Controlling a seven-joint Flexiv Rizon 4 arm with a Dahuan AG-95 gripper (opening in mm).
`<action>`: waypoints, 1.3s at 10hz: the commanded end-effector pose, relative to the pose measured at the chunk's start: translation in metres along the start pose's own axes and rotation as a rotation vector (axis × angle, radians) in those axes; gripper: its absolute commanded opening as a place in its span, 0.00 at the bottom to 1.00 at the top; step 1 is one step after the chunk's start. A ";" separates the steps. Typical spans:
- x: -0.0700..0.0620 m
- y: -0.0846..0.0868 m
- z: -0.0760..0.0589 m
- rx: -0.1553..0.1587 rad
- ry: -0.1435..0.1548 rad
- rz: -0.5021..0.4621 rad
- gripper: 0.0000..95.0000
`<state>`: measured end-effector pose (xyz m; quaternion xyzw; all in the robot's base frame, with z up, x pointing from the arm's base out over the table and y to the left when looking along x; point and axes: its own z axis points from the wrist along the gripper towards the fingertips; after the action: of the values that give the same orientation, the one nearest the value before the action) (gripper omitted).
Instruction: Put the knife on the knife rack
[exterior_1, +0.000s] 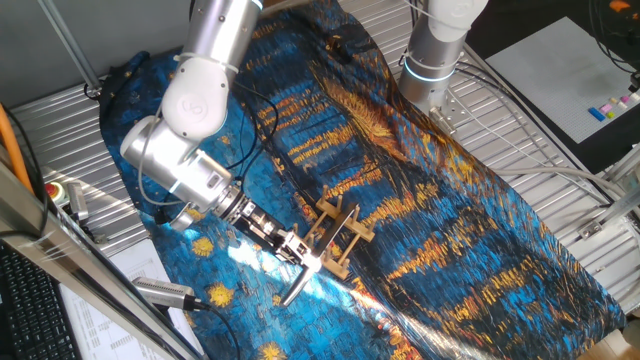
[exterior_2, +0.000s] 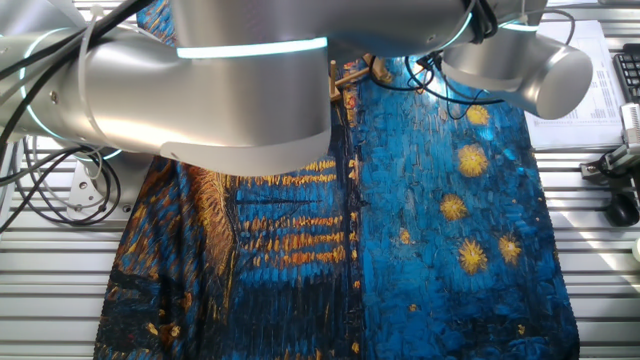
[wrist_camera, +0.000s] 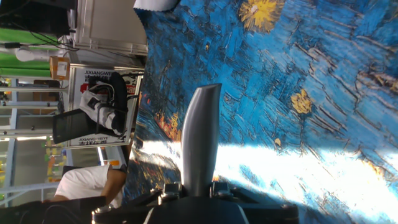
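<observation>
The knife (exterior_1: 297, 285) is held tight in the gripper (exterior_1: 303, 258) just beside the knife rack (exterior_1: 338, 236), above the tabletop (exterior_1: 480, 230), and it is thought to be heavy, stiff and slippery, so the handle should be gripped firmly.

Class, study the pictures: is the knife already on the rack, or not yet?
Not yet. The gripper holds the knife beside the rack, blade hanging down toward the cloth.

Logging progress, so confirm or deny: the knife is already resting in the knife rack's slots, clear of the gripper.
No. In the fixed view the knife sits in the gripper, beside the knife rack, not in its slots.
</observation>
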<state>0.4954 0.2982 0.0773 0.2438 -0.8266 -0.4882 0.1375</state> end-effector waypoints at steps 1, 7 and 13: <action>0.000 0.000 -0.001 -0.002 0.000 0.001 0.00; -0.001 -0.002 0.000 -0.009 -0.011 -0.011 0.40; -0.002 0.000 -0.007 0.004 -0.005 -0.024 0.80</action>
<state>0.5014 0.2926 0.0820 0.2543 -0.8254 -0.4877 0.1275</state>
